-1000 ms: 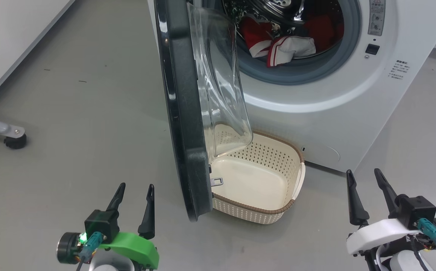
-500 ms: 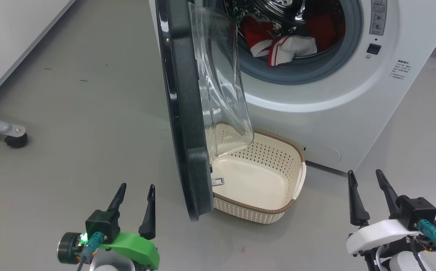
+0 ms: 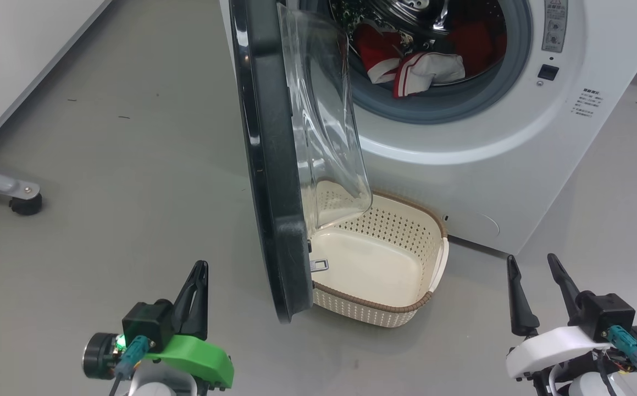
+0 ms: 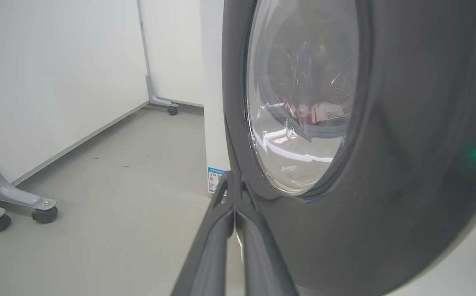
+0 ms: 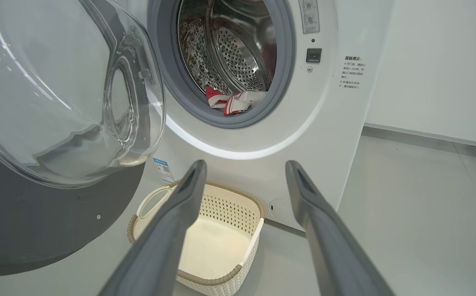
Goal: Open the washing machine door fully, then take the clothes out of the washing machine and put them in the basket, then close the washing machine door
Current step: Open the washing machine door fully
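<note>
The washing machine (image 3: 461,165) looms ahead of both hands, its door (image 3: 266,165) only half swung just right of the pinched-shut, empty left hand (image 3: 201,269), likely to nudge it wider next; basket (image 3: 373,305) and clothes (image 3: 422,69) in the drum (image 3: 406,14) lie ahead-left of the spread, empty right hand (image 3: 531,258).

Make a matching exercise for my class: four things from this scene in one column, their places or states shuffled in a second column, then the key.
1. clothes
2. basket
3. left gripper
4. right gripper

A. open, holding nothing
B. lying in the drum
C. empty, on the floor
D. shut, holding nothing

Pairs: 1-B, 2-C, 3-D, 4-A.
</note>
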`<state>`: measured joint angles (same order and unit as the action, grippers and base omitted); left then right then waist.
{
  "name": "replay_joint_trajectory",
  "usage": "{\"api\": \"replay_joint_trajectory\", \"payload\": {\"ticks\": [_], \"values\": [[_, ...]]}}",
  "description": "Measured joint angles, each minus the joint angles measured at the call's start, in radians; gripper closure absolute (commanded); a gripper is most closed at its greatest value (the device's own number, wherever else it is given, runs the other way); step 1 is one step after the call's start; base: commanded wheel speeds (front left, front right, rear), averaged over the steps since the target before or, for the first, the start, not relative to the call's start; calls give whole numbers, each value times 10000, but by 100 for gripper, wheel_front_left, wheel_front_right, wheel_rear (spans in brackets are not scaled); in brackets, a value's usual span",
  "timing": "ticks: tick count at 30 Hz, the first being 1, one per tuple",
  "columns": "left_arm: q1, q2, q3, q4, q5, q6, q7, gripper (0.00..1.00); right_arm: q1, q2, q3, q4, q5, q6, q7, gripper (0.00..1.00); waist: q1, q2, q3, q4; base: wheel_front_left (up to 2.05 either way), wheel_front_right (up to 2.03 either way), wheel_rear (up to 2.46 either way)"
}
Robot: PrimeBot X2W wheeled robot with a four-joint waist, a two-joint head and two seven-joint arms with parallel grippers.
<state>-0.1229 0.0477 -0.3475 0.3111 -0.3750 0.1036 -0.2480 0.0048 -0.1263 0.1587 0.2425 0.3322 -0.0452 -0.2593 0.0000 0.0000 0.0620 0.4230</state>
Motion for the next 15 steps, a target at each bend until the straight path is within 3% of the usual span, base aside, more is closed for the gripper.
{"api": "replay_joint_trajectory", "payload": {"ticks": [7,15], "values": [[-189,65,199,-1030,301,0,-8,100,7,33,-157,23,-217,94,0,0,0,0,-21,36,0,0,0],[-832,123,257,-3173,773,0,-42,100,45,123,-234,33,-360,268,0,0,0,0,-126,81,0,0,0]]}}
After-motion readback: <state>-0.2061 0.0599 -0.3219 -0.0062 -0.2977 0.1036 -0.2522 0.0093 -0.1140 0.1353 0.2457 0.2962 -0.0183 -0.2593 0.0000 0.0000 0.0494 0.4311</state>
